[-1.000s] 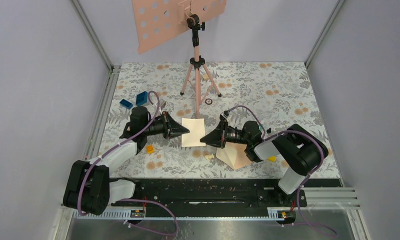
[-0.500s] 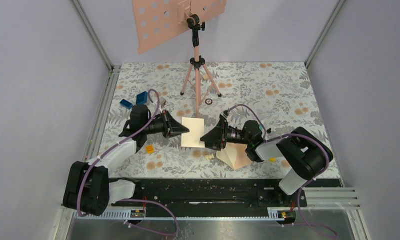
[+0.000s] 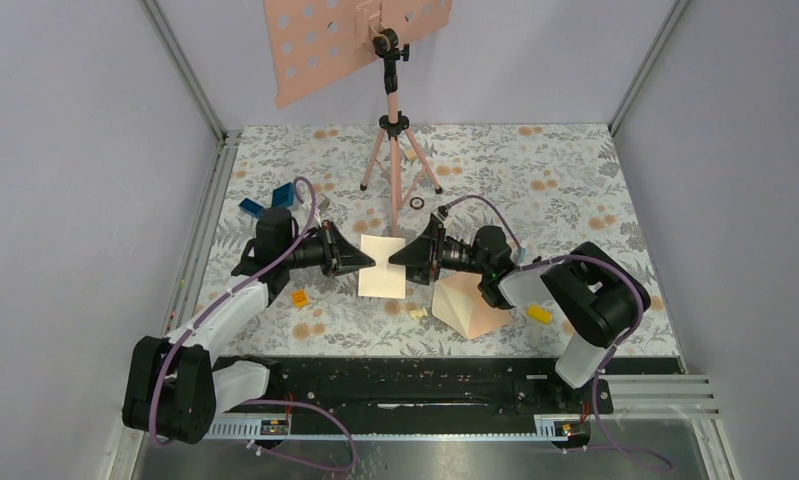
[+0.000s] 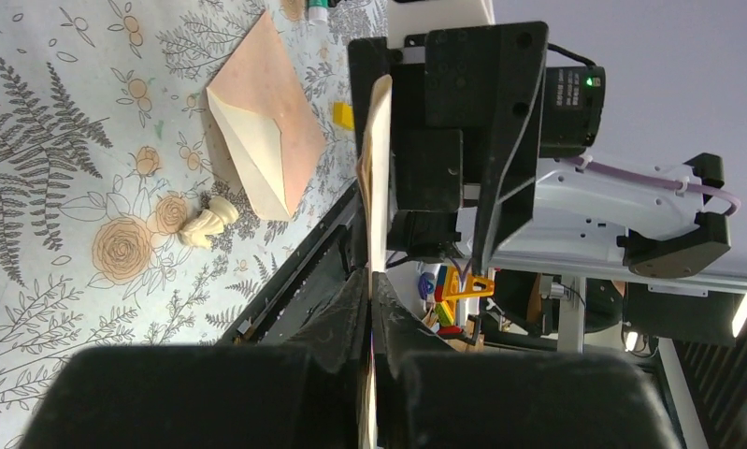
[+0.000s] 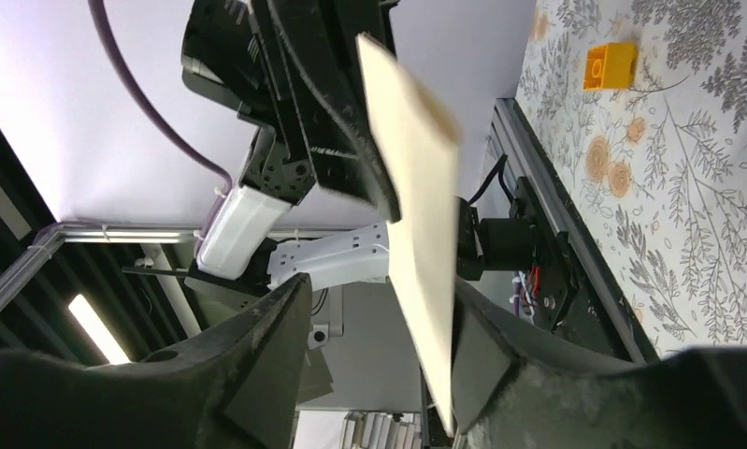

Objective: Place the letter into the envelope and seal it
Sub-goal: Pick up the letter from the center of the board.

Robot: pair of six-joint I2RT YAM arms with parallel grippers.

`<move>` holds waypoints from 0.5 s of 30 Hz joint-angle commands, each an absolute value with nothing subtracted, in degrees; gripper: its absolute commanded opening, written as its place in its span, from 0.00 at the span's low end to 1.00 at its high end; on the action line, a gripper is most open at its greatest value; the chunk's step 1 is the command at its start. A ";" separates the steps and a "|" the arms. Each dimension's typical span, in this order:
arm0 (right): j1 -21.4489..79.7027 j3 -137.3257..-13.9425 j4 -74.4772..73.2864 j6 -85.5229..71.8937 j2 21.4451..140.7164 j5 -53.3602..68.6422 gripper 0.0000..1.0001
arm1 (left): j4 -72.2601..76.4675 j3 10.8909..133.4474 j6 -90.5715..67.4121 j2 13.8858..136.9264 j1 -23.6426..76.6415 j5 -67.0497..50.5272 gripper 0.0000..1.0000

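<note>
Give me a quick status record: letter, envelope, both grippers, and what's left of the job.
letter: held above the table between the two arms, plain cream face up
left gripper: shut on the letter's edge nearest it
right gripper: open, fingers astride the opposite edge, not clamped
envelope: lying on the table under the right arm, apart from the letter
done: letter lifted
left to do: put letter into envelope, seal it

1. Top external camera looks steeply down on the thin cream rectangular paper sheet [image 3: 383,268] from high behind it.
2. Left wrist camera sits close at its left, edge-on.
3. Right wrist camera sits close opposite; all share the sheet.
</note>
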State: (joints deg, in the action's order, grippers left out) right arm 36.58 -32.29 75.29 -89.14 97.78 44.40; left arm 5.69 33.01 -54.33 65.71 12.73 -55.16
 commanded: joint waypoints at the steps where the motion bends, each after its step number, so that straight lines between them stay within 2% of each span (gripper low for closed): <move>1: 36.35 -35.14 75.41 -88.20 98.50 42.58 0.62 | 6.42 34.49 -53.15 62.88 12.92 -57.09 0.00; 2: 36.24 -35.32 74.53 -87.79 98.42 42.54 0.58 | 6.47 34.49 -53.12 62.66 12.92 -57.18 0.00; 3: 36.12 -35.55 73.97 -87.38 98.30 42.46 0.35 | 6.47 34.53 -53.10 62.41 12.92 -57.23 0.00; 4: 36.01 -35.60 73.44 -87.31 98.31 42.33 0.01 | 6.42 34.49 -53.13 62.21 12.95 -57.27 0.00; 5: 35.97 -35.49 73.87 -87.32 98.39 42.00 0.00 | 6.43 34.53 -53.15 61.97 12.90 -57.41 0.00; 7: 35.94 -35.50 74.06 -87.38 98.48 41.67 0.00 | 6.44 34.47 -53.19 61.59 12.88 -57.64 0.00; 8: 35.89 -35.63 73.83 -87.49 98.63 41.63 0.09 | 6.46 34.58 -53.23 61.48 12.91 -57.81 0.00; 9: 35.81 -35.76 73.69 -87.65 98.80 41.58 0.32 | 6.55 34.61 -53.16 61.32 12.92 -57.98 0.00; 10: 35.79 -35.97 73.60 -87.71 98.98 41.51 0.46 | 6.51 34.56 -53.13 61.22 12.92 -58.11 0.00; 12: 35.70 -36.48 73.23 -87.76 99.28 41.55 0.55 | 6.42 34.58 -52.99 61.44 12.91 -58.98 0.00; 15: 35.06 -37.56 73.58 -88.49 99.98 41.91 0.56 | 6.47 34.50 -52.84 61.80 12.92 -59.75 0.00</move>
State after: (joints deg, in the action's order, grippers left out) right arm 35.92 -34.59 72.01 -88.38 99.20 42.50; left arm 5.58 33.01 -53.93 62.61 12.84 -56.75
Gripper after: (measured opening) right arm 0.563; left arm 0.009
